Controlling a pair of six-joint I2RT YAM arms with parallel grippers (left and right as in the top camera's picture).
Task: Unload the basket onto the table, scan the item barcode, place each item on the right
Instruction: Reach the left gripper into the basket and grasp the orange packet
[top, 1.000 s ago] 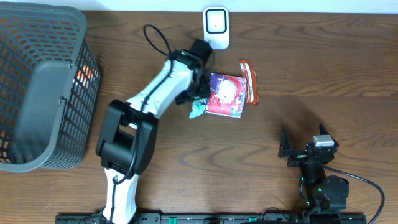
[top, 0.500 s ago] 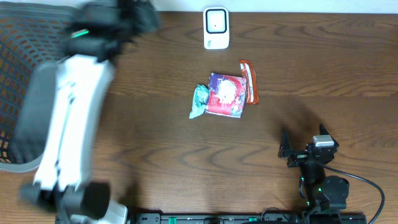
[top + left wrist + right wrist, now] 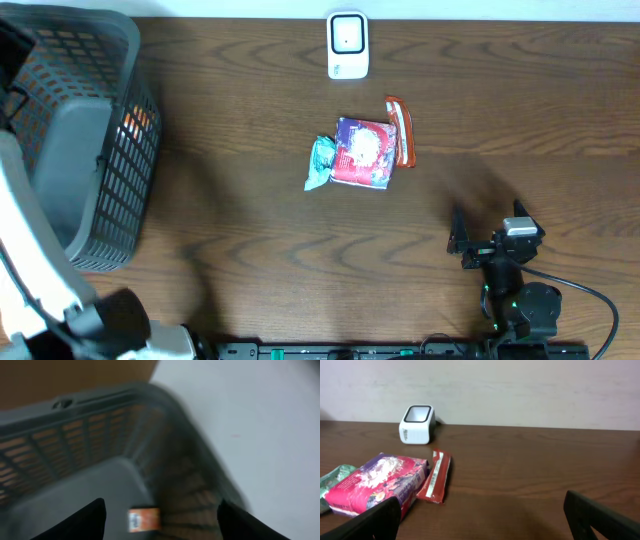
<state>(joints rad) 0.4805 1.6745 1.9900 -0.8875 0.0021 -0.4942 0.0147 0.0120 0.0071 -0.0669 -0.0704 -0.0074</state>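
Mostly, the left arm escapes us overhead: it is a pale blur cut off by the left edge of the frame, and we cannot make out its end effector there. Its wrist view is smeared too, yet it shows the left end effector with two dark fingers wide apart and nothing between them, hanging over the grey mesh basket. On the basket's floor lies an orange packet, its print too blurred to read. The right end effector sits at the lower right of the overhead frame, fingers spread fully, holding and touching nothing. The purple-and-red packet lies at the middle of the tabletop, with a teal packet touching its left side and a red bar against its right. The white scanner stands above them at the top edge.
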